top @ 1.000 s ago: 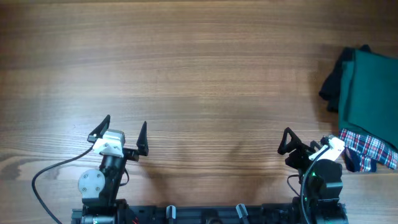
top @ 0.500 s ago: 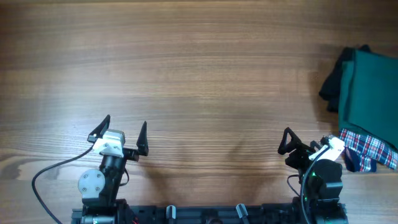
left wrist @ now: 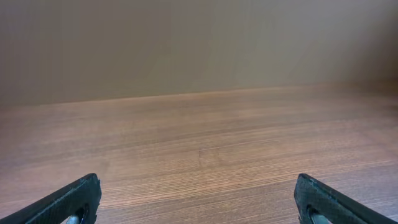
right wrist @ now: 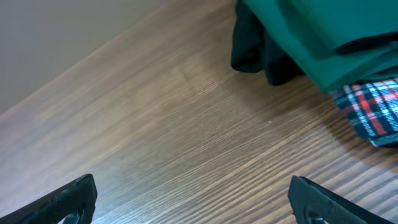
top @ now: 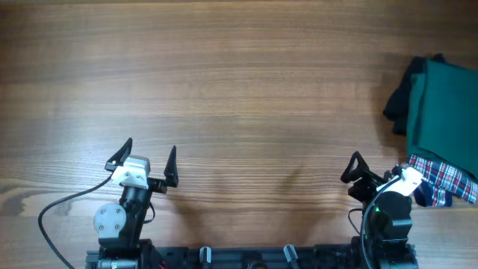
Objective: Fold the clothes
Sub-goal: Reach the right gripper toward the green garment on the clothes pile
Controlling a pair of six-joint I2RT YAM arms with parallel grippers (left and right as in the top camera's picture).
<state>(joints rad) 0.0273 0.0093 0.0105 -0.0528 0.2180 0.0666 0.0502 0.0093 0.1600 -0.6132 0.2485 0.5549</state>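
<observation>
Left hand (top: 150, 147) and right hand (top: 376, 174) both gape empty (fingers wide apart), neither touching the green clothes (top: 447, 112) on the tabletop (top: 239, 82).

Plain dark green shirt (top: 444, 112); black garment (top: 396, 104); red, white and blue plaid cloth (top: 448, 179); brown wood-grain table (top: 224, 75).

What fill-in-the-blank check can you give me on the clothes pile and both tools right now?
The dark green garment lies on the robot's ____ side.
A black garment sticks out from ____ the green one.
The red-white-blue cloth nearest the right tool has a ____ pattern.
The left tool and the right one both stand ____ and empty.
Missing words: right; under; plaid; open.
</observation>
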